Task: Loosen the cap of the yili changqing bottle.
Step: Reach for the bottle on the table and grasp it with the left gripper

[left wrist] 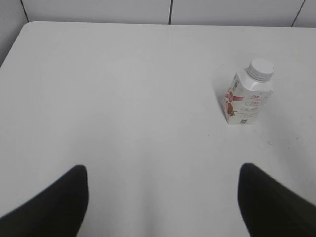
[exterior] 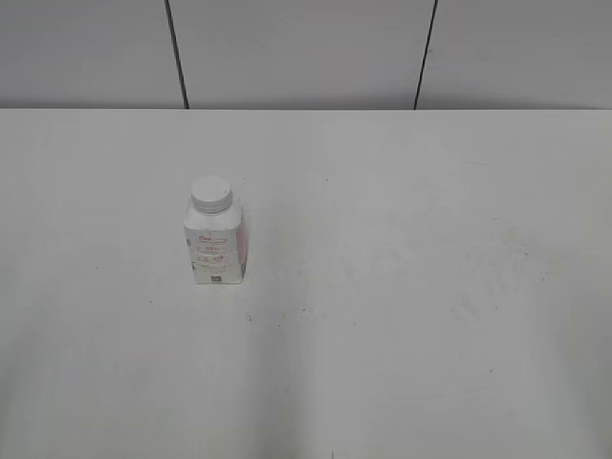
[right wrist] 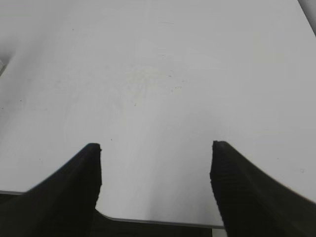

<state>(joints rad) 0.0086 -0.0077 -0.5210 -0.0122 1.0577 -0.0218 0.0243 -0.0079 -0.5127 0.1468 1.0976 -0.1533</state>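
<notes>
Black fingers of the left hand (left wrist: 163, 197) are spread wide, hovering well above the white counter (exterior: 430, 287), holding nothing. Right hand (right wrist: 155, 168) is the same, fingers apart above bare counter. Yili changqing bottle (exterior: 214, 247) stands upright left of centre in the exterior view, long axis vertical, cap (exterior: 210, 194) on top, well clear of both hands.

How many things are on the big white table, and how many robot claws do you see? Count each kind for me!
Bottles: 1, the yili changqing bottle, standing upright
Caps: 1, the cap on the bottle's neck
Grippers: 2, the left gripper and the right gripper, both open
Tables: 1, the table
Total: 5
</notes>
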